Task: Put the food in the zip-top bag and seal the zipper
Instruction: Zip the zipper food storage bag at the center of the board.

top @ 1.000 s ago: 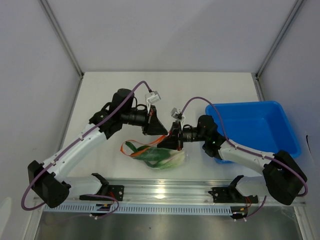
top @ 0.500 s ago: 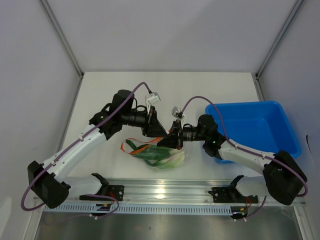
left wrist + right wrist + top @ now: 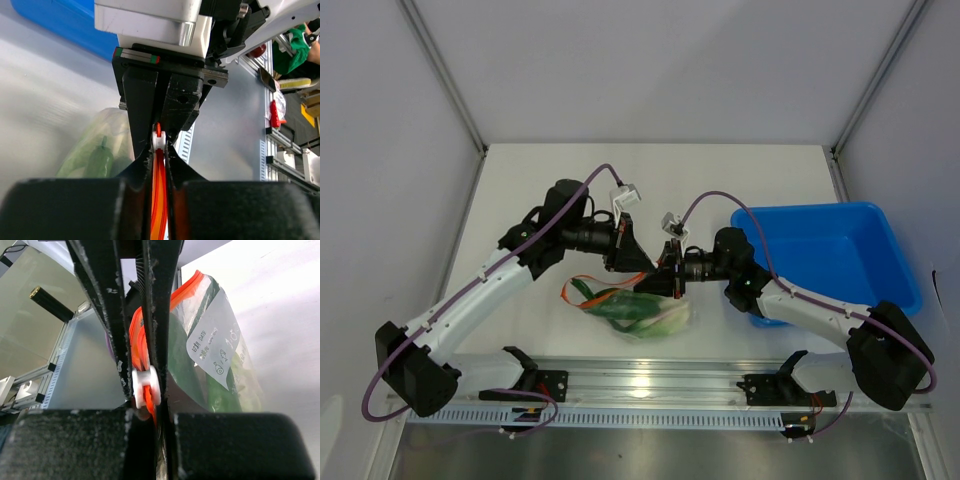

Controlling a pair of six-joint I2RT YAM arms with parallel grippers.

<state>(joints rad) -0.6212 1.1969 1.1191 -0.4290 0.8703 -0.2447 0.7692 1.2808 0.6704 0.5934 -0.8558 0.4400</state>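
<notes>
Pinching the zipper (image 3: 159, 210) from opposite sides, the two grippers meet nose to nose over the middle of the table (image 3: 760, 180). The left gripper (image 3: 159, 161) has its fingers drawn together on the orange-red strip, which runs up between them in its wrist view. The right gripper (image 3: 149, 407) is likewise clamped on the strip, with a small white slider (image 3: 146, 387) right at its fingertips. Whether the slider itself is gripped or only the strip beside it is hard to say, since both sets of fingers crowd the same spot.

From above, the tips of the two grippers look to be touching or nearly so, at the far edge of the bag (image 3: 645, 312). The bag hangs above the table just on the near side of the grippers, its mouth raised into their grip. A loose loop of the strip curls off to the left, below the left arm.

The food (image 3: 220, 392) is inside the bag: green pieces and pale stalks show through the clear plastic, next to a white printed label (image 3: 212, 347). A blue bin (image 3: 830, 250) stands well apart to the right, beside the right arm.
</notes>
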